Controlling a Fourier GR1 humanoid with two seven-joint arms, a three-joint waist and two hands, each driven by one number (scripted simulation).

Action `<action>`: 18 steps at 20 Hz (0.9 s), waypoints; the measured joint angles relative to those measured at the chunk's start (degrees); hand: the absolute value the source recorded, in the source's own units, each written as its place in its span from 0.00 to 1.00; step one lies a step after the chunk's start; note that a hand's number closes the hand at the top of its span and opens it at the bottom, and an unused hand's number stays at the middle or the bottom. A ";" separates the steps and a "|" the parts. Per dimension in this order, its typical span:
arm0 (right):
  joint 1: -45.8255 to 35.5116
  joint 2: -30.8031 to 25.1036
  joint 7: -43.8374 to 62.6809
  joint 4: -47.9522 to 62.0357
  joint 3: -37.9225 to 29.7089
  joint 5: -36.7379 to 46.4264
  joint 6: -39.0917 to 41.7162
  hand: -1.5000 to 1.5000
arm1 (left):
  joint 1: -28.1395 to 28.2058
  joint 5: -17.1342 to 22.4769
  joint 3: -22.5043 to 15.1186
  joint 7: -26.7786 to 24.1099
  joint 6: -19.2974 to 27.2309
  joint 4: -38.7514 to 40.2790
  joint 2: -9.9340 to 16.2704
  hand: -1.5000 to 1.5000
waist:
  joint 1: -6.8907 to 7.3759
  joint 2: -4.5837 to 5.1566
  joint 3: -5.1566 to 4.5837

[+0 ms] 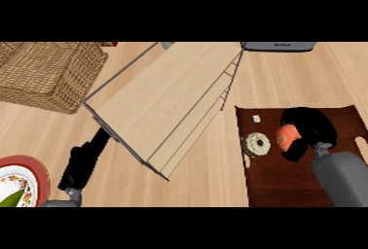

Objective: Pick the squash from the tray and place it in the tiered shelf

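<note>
A plate (22, 180) with a red rim sits at the far left, just left of the left hand (84, 163), and a wicker basket (50, 73) lies well beyond that hand. The left hand rests low on the counter (201, 180) with its fingers straight and relaxed, holding nothing, their tips close to the near corner of the tiered shelf (169, 99). The shelf's pale wooden boards stretch away between the two hands. To the right lies the dark brown tray (277, 180). A small round donut-like item (257, 143) rests on it, just left of the right hand (310, 129). That hand is curled round the orange squash (287, 137), over the tray.
</note>
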 measured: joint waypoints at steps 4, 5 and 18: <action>-0.49 -2.04 -13.39 -8.50 4.63 -3.26 3.91 1.00 | -0.30 0.28 0.72 0.01 0.13 0.63 0.15 0.50 | -1.01 -0.17 0.03; -0.11 -3.02 -15.58 -11.24 4.70 -4.29 4.64 1.00 | -0.31 0.42 1.08 -0.07 0.10 0.61 0.40 0.50 | -1.32 -0.19 0.03; -4.53 -5.86 -15.05 -34.43 -13.47 -28.07 15.15 1.00 | 0.30 0.03 1.12 -0.67 -0.20 1.15 0.16 0.50 | -1.52 0.06 0.05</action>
